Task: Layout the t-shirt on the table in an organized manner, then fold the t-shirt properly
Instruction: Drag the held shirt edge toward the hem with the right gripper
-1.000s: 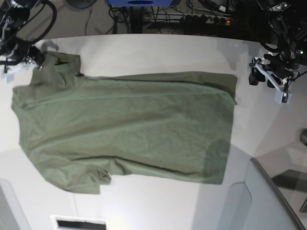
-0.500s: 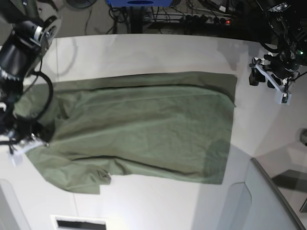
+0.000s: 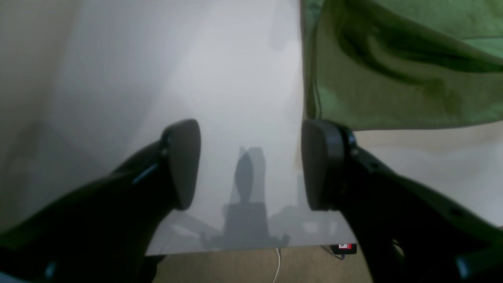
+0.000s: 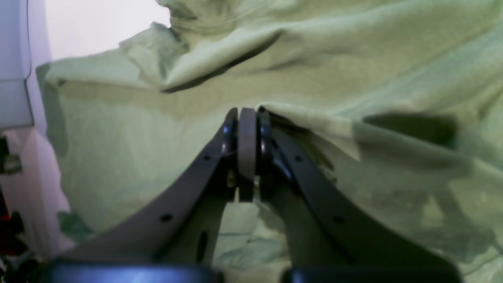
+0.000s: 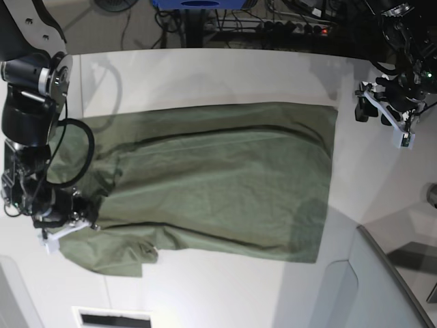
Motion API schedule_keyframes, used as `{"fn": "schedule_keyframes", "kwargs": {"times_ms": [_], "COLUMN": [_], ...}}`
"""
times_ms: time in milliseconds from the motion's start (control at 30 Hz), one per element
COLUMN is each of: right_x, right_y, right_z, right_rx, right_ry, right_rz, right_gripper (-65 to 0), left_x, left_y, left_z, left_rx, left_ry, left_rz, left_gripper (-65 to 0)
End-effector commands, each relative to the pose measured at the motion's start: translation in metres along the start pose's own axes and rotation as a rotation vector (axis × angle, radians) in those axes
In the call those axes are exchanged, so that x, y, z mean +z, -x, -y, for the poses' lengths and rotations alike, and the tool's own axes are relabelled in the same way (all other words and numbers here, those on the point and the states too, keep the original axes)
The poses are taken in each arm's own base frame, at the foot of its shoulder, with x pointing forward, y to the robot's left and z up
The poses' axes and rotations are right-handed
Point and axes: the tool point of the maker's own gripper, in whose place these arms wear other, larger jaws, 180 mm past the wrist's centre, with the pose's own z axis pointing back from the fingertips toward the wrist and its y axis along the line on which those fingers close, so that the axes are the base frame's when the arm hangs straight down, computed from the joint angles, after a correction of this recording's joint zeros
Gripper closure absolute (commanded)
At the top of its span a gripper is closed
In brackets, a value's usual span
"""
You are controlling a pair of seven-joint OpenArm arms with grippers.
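the right gripper (image 4: 247, 118) was pinched tight on a fold of the t-shirt (image 5: 218, 178), low over the sleeve end. the left gripper (image 3: 249, 165) hung with jaws apart and empty, just beside the hem. the shirt lay spread across the table (image 5: 205, 68).
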Motion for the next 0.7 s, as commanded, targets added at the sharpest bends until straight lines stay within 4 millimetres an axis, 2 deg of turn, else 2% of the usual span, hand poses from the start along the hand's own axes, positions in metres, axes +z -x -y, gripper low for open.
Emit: {"fn": "schedule_keyframes", "kwargs": {"times_ms": [0, 67, 100, 200, 300, 333, 400, 467, 500, 567, 667], "right_x": [0.007, 0.006, 0.006, 0.007, 0.010, 0.016, 0.036, 0.063, 0.072, 0.092, 0.110], "right_y": [-0.033, -0.035, -0.037, -0.036, -0.035, -0.038, -0.038, -0.035, -0.024, -0.003, 0.040], "right_z": [-0.009, -0.009, -0.008, -0.007, -0.002, 0.005, 0.029, 0.046, 0.051, 0.059, 0.072], "right_rx": [0.012, 0.008, 0.007, 0.006, -0.011, -0.036, -0.105, -0.135, -0.126, -0.104, -0.112], "right_ry": [-0.024, -0.024, -0.023, -0.021, -0.021, -0.017, 0.000, 0.009, 0.018, 0.031, 0.046], "right_rz": [0.084, 0.104, 0.112, 0.109, 0.119, 0.145, 0.221, 0.306, 0.309, 0.304, 0.261], "right_gripper": [-0.9, -3.0, -6.3, -23.3, -38.6, -39.6, -37.7, -36.3, -36.3, -36.5, -36.6], "left_x": [0.004, 0.004, 0.004, 0.004, -0.002, -0.003, -0.005, -0.008, -0.009, -0.009, -0.008], "left_y": [-0.011, -0.012, -0.012, -0.012, -0.002, 0.001, 0.007, 0.021, 0.022, 0.039, 0.052], "left_z": [-0.006, -0.006, -0.006, -0.006, -0.005, -0.005, -0.010, -0.013, -0.014, -0.013, -0.010], "left_rx": [-0.013, -0.013, -0.013, -0.012, 0.009, 0.016, 0.021, 0.036, 0.045, 0.064, 0.092], "left_ry": [-0.013, -0.013, -0.013, -0.012, 0.001, 0.005, 0.003, 0.011, 0.013, 0.022, 0.030], "left_rz": [0.035, 0.036, 0.036, 0.037, 0.011, 0.001, -0.016, -0.049, -0.036, -0.028, 0.008], "left_gripper": [-39.0, -39.0, -39.0, -39.0, -39.0, -39.0, -39.0, -39.0, -39.0, -39.0, -39.0]}}
